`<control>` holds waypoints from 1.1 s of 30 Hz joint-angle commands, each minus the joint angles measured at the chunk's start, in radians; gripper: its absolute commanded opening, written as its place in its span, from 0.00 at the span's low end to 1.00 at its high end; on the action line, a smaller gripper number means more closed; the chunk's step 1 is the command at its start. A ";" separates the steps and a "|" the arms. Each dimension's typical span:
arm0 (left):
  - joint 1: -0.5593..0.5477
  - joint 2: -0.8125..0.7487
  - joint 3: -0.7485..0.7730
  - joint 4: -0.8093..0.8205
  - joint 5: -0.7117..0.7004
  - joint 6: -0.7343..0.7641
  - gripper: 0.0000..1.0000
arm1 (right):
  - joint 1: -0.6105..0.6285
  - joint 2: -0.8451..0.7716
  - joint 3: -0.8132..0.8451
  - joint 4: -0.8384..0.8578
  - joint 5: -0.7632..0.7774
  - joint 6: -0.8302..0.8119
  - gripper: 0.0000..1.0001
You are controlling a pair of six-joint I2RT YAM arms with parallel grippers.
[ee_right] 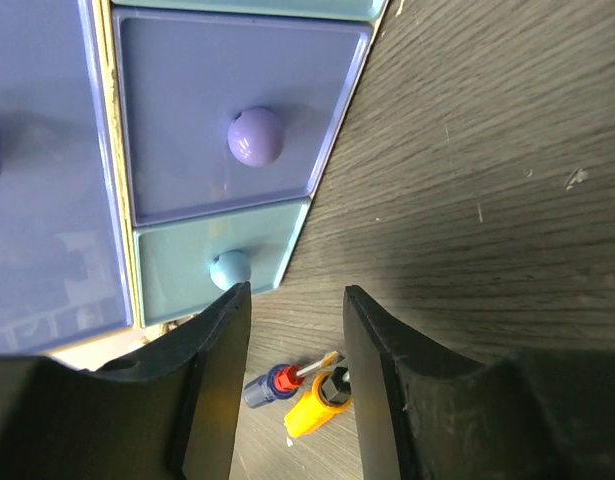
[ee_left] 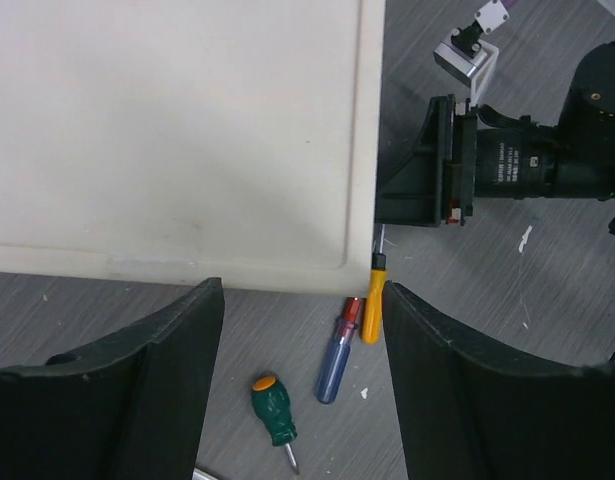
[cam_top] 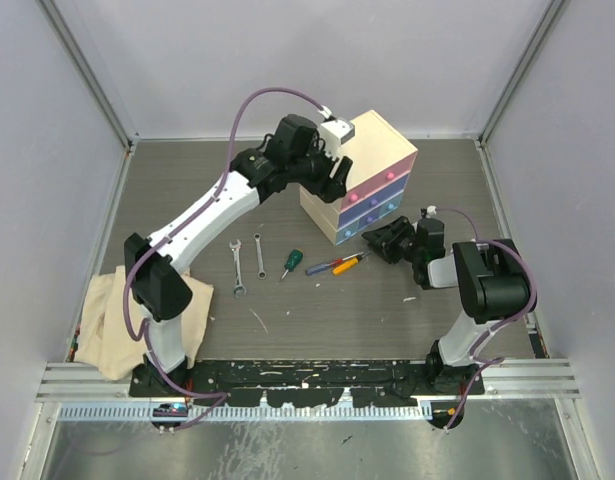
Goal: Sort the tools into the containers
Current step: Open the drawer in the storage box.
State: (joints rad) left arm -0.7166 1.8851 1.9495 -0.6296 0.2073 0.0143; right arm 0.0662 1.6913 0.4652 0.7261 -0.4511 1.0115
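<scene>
Top view: the cream chest point(cam_top: 372, 140) stands at mid-table, and its pink drawer point(cam_top: 372, 180), purple drawer point(cam_top: 370, 204) and blue drawer point(cam_top: 367, 226) all appear closed. Every tool I can find lies on the bare table point(cam_top: 187, 180) in front of the chest: two silver wrenches point(cam_top: 238, 270), then a green-handled screwdriver point(cam_top: 290, 263), a blue-handled tool point(cam_top: 319, 267) and an orange-handled screwdriver point(cam_top: 348, 263). A cloth point(cam_top: 107, 320) lies at the near left and holds no tool that I can see. My left claw point(cam_top: 335, 172) is at the chest's upper left corner; my right claw point(cam_top: 379, 240) sits low by the blue drawer. Left wrist view: my left jaws stand apart with nothing between them, poised over the edge of the chest's top, the three handled tools on the table below. Right wrist view: my right jaws are likewise parted and empty, the left finger point(ee_right: 217, 380) just beside the blue drawer's knob point(ee_right: 230, 268), apparently not yet around it. Assessment: nothing is sorted; I judge the work is at its first step, opening a drawer, with all tools left to place.
</scene>
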 commanded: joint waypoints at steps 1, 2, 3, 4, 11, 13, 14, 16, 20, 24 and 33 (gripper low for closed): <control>-0.044 0.025 0.055 0.014 0.027 -0.014 0.65 | 0.003 0.015 -0.005 0.142 -0.009 0.035 0.47; -0.051 0.037 0.070 0.011 0.029 -0.014 0.65 | 0.004 0.021 -0.010 0.161 -0.016 0.043 0.47; -0.058 0.046 0.086 0.008 0.030 -0.014 0.65 | 0.002 0.026 -0.015 0.182 -0.021 0.050 0.47; -0.061 0.054 0.097 0.006 0.031 -0.015 0.65 | 0.003 0.031 -0.019 0.201 -0.026 0.058 0.47; -0.067 0.068 0.147 -0.006 0.033 -0.021 0.65 | 0.006 0.065 -0.033 0.273 -0.055 0.060 0.46; -0.066 0.054 0.149 -0.004 0.017 -0.018 0.65 | 0.012 0.076 -0.032 0.302 -0.067 0.056 0.46; -0.067 0.046 0.147 -0.003 0.004 -0.016 0.65 | 0.020 0.083 -0.029 0.319 -0.073 0.055 0.45; -0.067 0.030 0.151 -0.001 -0.016 -0.012 0.66 | 0.033 0.105 -0.018 0.351 -0.087 0.055 0.45; -0.064 0.004 0.151 -0.001 -0.062 0.011 0.68 | 0.051 0.156 0.015 0.427 -0.126 0.052 0.43; -0.057 -0.001 0.141 -0.003 -0.111 0.035 0.69 | 0.055 0.197 0.047 0.473 -0.153 0.048 0.43; -0.051 0.035 0.133 -0.018 -0.163 0.060 0.70 | 0.060 0.213 0.092 0.422 -0.179 0.008 0.43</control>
State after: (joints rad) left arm -0.7742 1.9522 2.0571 -0.6567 0.0814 0.0479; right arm 0.1188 1.8988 0.5236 1.0988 -0.6006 1.0557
